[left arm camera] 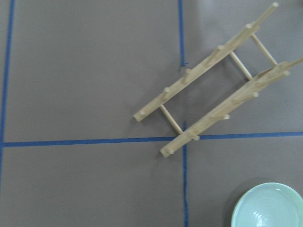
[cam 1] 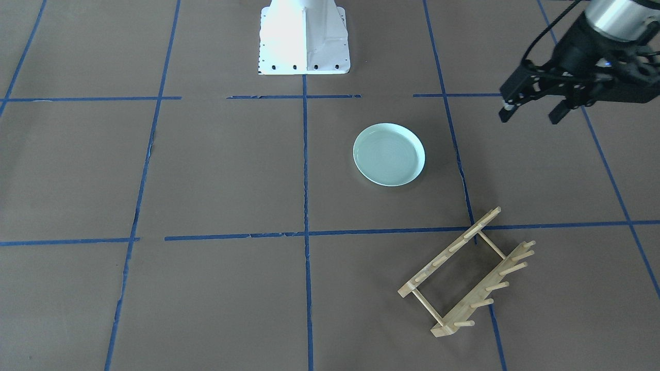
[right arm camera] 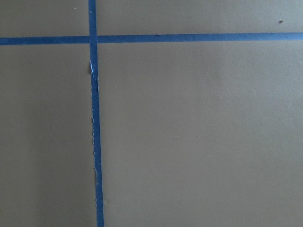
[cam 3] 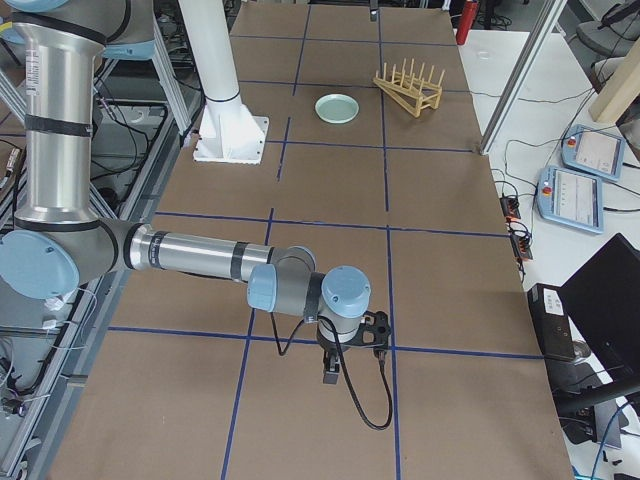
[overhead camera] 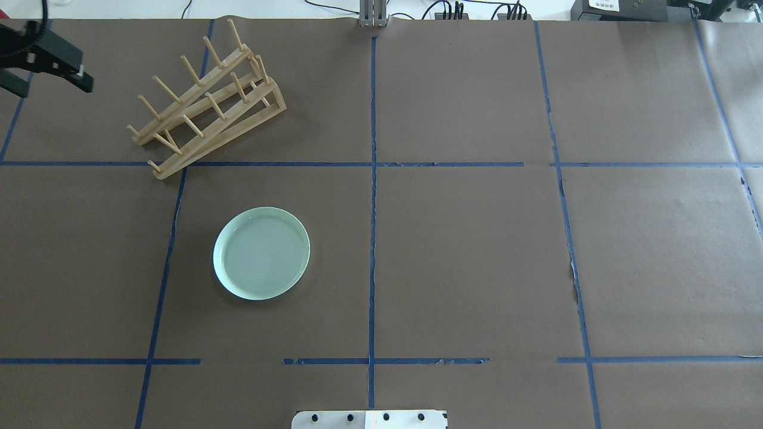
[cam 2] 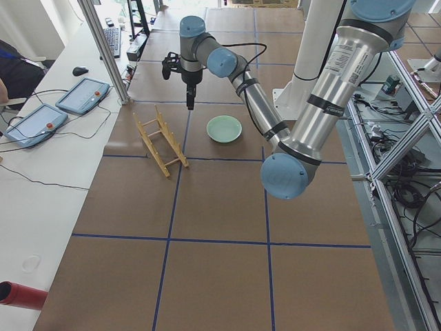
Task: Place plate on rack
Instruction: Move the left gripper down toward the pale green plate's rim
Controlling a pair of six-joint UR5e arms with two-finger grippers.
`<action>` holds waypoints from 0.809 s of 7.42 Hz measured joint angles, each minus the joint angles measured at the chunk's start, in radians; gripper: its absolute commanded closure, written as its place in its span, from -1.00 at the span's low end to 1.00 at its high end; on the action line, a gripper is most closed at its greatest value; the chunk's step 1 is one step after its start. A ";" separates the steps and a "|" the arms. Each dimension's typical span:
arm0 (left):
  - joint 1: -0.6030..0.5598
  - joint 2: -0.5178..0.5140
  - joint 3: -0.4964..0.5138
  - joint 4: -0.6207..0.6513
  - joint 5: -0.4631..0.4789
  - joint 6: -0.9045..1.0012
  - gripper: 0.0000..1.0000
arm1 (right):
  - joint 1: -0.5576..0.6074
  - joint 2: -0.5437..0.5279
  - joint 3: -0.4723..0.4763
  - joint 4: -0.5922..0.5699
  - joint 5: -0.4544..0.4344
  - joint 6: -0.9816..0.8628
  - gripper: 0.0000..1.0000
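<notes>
on the brown paper table (cam 1: 206,170), lying flat, rim up: round glossy mint-green plate (cam 1: 389,154), well apart from small light-wood peg rack (cam 1: 466,273). left gripper (cam 1: 531,114) hovering off to one side, fingers spread, holding nothing; right gripper (cam 3: 329,380) impossible to tell whether spread or closed. likely risks: slipping off the low, slick rim; nudging the light rack; missing the narrow peg gaps.

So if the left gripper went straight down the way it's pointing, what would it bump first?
Probably just the bare brown table. The left gripper hangs open and points down, with the rack and the plate off to the side. Depth is hard to judge, though.
</notes>
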 measured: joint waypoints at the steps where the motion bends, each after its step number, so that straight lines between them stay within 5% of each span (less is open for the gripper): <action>1: 0.078 -0.030 0.003 -0.002 0.064 -0.060 -1.00 | 0.000 0.000 0.000 0.000 0.000 0.000 -1.00; 6: 0.339 -0.086 0.145 -0.081 0.254 -0.257 -1.00 | -0.001 0.000 0.000 0.000 0.000 0.000 -1.00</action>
